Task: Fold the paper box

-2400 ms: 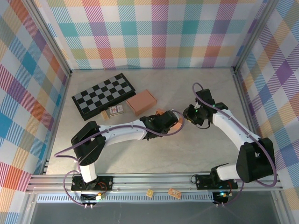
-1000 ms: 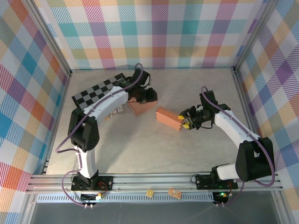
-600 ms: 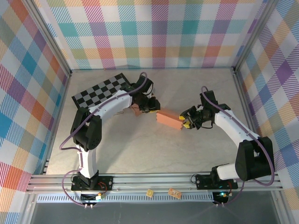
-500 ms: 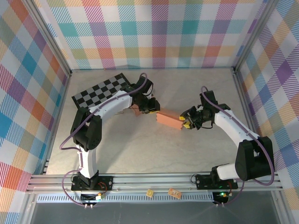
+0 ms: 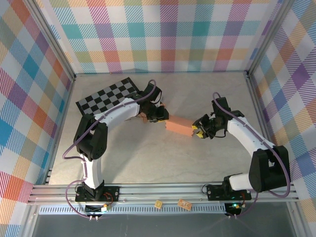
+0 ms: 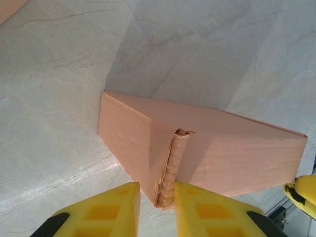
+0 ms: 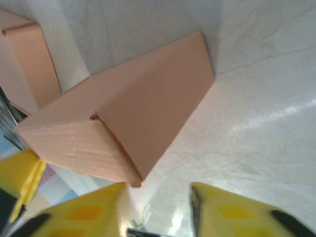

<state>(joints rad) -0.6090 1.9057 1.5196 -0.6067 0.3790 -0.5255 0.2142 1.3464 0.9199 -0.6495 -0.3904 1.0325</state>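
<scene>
At the middle of the table point(image 5: 148, 158), a salmon paper box point(image 5: 178, 126) lies between both grippers. The left gripper point(image 6: 156, 212) has its jaws narrowly parted at the box's seamed corner. The right gripper point(image 7: 158, 207) has its jaws spread at the opposite end.

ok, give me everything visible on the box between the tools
The paper box is salmon-pink cardboard, long, closed up, standing on edge and slanted on the marbled table. One end shows a slightly crumpled seam. The left tool brackets that end's lower corner, jaws narrowly apart; the right tool stands open at the other end. Actual contact is unclear.
</scene>
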